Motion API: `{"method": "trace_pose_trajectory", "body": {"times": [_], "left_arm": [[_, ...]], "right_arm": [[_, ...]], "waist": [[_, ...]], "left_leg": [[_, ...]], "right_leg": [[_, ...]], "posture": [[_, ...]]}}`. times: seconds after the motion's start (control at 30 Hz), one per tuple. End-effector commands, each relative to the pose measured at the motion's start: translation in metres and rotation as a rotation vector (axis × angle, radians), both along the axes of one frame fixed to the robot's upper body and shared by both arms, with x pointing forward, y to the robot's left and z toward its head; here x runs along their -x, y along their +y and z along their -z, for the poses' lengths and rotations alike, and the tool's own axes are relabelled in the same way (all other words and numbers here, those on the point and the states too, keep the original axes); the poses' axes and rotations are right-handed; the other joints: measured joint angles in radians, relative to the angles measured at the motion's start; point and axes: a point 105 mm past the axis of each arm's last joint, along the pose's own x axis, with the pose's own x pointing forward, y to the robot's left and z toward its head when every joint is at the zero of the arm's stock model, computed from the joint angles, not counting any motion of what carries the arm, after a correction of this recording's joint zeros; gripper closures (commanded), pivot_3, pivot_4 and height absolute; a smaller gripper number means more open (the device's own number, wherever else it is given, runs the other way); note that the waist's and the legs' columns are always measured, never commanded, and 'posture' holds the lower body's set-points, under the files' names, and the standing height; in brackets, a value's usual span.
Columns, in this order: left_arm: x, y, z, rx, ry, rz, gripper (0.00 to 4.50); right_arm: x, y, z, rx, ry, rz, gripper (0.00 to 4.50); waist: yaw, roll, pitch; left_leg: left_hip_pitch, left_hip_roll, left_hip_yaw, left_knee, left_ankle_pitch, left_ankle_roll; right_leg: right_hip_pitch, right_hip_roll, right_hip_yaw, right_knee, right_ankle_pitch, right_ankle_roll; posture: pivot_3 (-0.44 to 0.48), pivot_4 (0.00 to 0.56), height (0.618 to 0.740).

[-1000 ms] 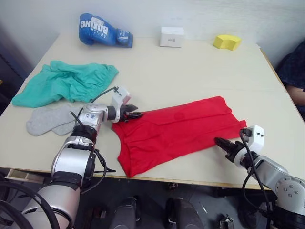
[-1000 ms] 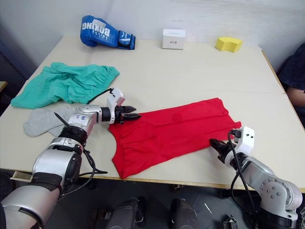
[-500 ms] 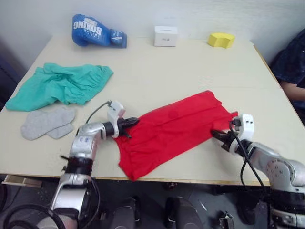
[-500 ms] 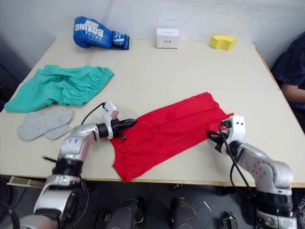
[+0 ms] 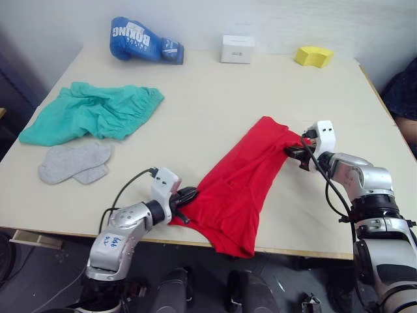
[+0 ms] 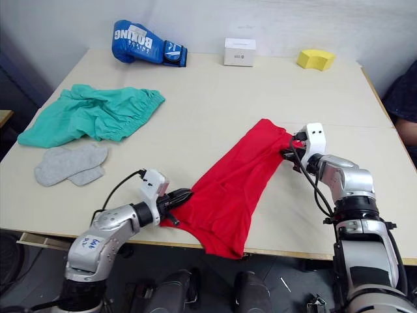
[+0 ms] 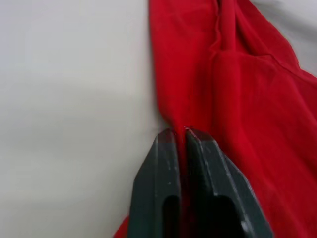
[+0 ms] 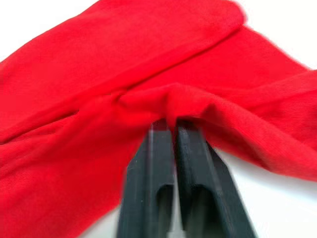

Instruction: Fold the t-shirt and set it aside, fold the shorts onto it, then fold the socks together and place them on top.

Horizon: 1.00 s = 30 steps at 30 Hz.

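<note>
Beige table (image 5: pixel 215 91) carries everything; we see the t-shirt (image 5: pixel 241 186) running diagonally back from the near edge, its lower end hanging over; left gripper (image 5: pixel 185 196) clenched on its near-left edge, right gripper (image 5: pixel 294 150) clenched on its far end; shorts (image 5: pixel 91 111) and socks (image 5: pixel 73 162) lie well apart at left; boxing glove (image 5: pixel 143 40), white box (image 5: pixel 237 49), yellow sponge (image 5: pixel 313 56) along the far edge.

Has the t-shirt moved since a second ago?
Yes. The t-shirt has swung from lying across the table to running front to back: its right end is now nearer the yellow block, its other end hangs over the table's front edge.
</note>
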Motion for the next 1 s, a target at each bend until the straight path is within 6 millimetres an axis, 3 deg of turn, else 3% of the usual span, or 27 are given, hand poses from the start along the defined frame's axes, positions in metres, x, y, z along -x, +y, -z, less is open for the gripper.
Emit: {"method": "trace_pose_trajectory", "body": {"times": [0.03, 0.17, 0.33, 0.5, 0.63, 0.77, 1.0], "left_arm": [[-0.005, 0.016, -0.016, -0.010, 0.013, 0.016, 2.93], [-0.025, 0.026, -0.041, 0.040, 0.051, 0.083, 1.63], [-0.063, 0.005, -0.054, -0.003, 0.073, 0.197, 0.14], [-0.104, -0.043, -0.055, -0.047, 0.055, 0.284, 0.12], [-0.121, -0.073, -0.048, -0.178, 0.019, 0.349, 0.12], [-0.128, -0.089, -0.043, -0.218, 0.032, 0.359, 0.12], [-0.130, -0.102, -0.032, -0.248, 0.073, 0.329, 0.12]], "right_arm": [[0.019, -0.005, -0.023, -0.048, -0.030, -0.068, 3.17], [0.061, 0.006, -0.035, -0.106, -0.023, -0.195, 1.76], [0.114, 0.024, -0.021, -0.146, 0.079, -0.277, 0.11], [0.149, 0.045, 0.007, -0.176, 0.202, -0.302, 0.05], [0.165, 0.061, 0.024, -0.197, 0.272, -0.307, 0.05], [0.175, 0.073, 0.040, -0.193, 0.326, -0.312, 0.05], [0.179, 0.104, 0.047, -0.207, 0.333, -0.365, 0.05]], "waist": [[0.006, 0.001, 0.000], [0.021, 0.002, 0.001], [0.033, 0.002, 0.001], [0.044, 0.001, 0.001], [0.041, 0.000, 0.002], [0.030, 0.000, 0.002], [0.020, -0.004, 0.000]], "left_leg": [[0.000, 0.000, 0.000, 0.000, 0.000, 0.000], [-0.001, 0.000, -0.002, 0.000, -0.001, 0.001], [-0.001, 0.000, -0.002, 0.000, -0.002, 0.001], [-0.002, -0.001, -0.001, 0.000, -0.002, 0.002], [-0.003, -0.001, 0.001, 0.000, -0.003, 0.004], [-0.003, 0.000, 0.003, 0.000, -0.006, 0.005], [-0.002, 0.000, 0.003, 0.001, -0.006, 0.005]], "right_leg": [[0.000, 0.000, 0.000, 0.000, 0.000, 0.000], [0.000, 0.000, -0.001, -0.001, 0.000, 0.000], [0.001, 0.000, -0.002, -0.002, 0.000, 0.000], [0.001, 0.000, -0.001, -0.004, 0.001, 0.001], [-0.001, 0.001, 0.000, -0.006, 0.002, 0.002], [-0.002, 0.001, -0.001, -0.007, 0.002, 0.002], [-0.001, 0.001, -0.001, -0.005, 0.002, 0.003]], "posture": [[0.000, 0.150, 0.740], [0.000, 0.150, 0.740], [0.000, 0.150, 0.740], [0.000, 0.150, 0.740], [0.000, 0.150, 0.740], [0.000, 0.150, 0.740], [0.000, 0.150, 0.740]]}}
